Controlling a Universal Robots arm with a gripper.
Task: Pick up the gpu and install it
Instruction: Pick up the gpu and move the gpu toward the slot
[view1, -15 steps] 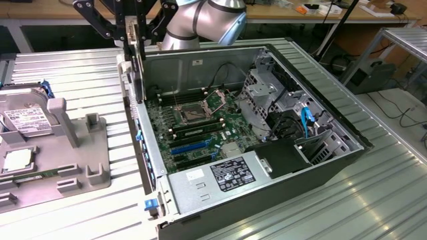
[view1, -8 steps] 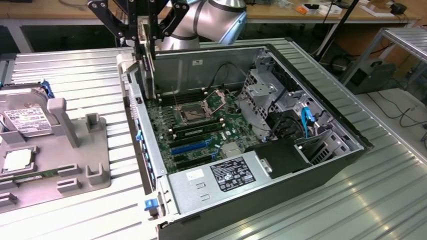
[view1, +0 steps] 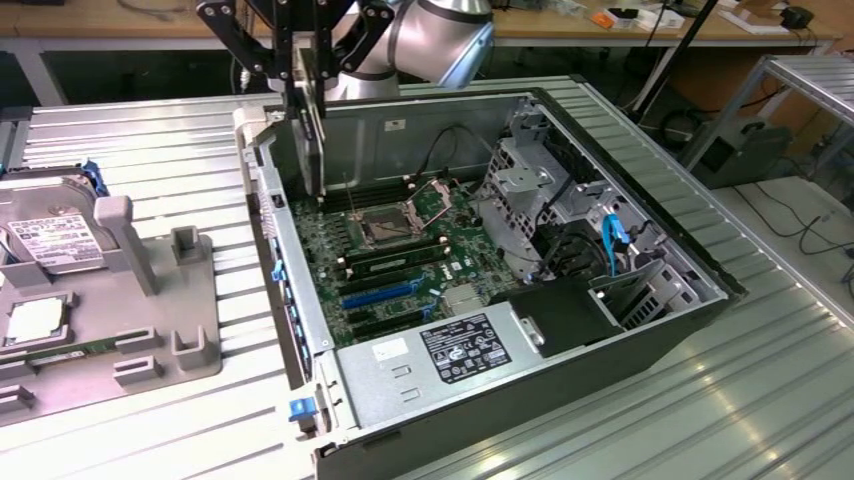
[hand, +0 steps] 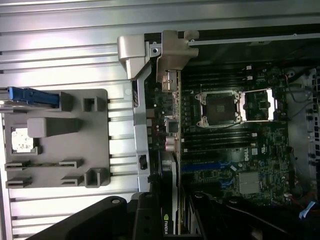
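Black metal claw (view1: 304, 80) is clamping the thin, flat black gpu (view1: 312, 140), holding it edge-down above the green motherboard (view1: 461, 265) inside the open grey computer case (view1: 400, 130) on the ribbed metal bench (view1: 147, 150); any tilt or offset at the blue slot (view1: 380, 295) is risking a jammed connector.

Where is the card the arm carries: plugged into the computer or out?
Out: the gpu hangs upright in the gripper above the motherboard; the blue slots lie empty.
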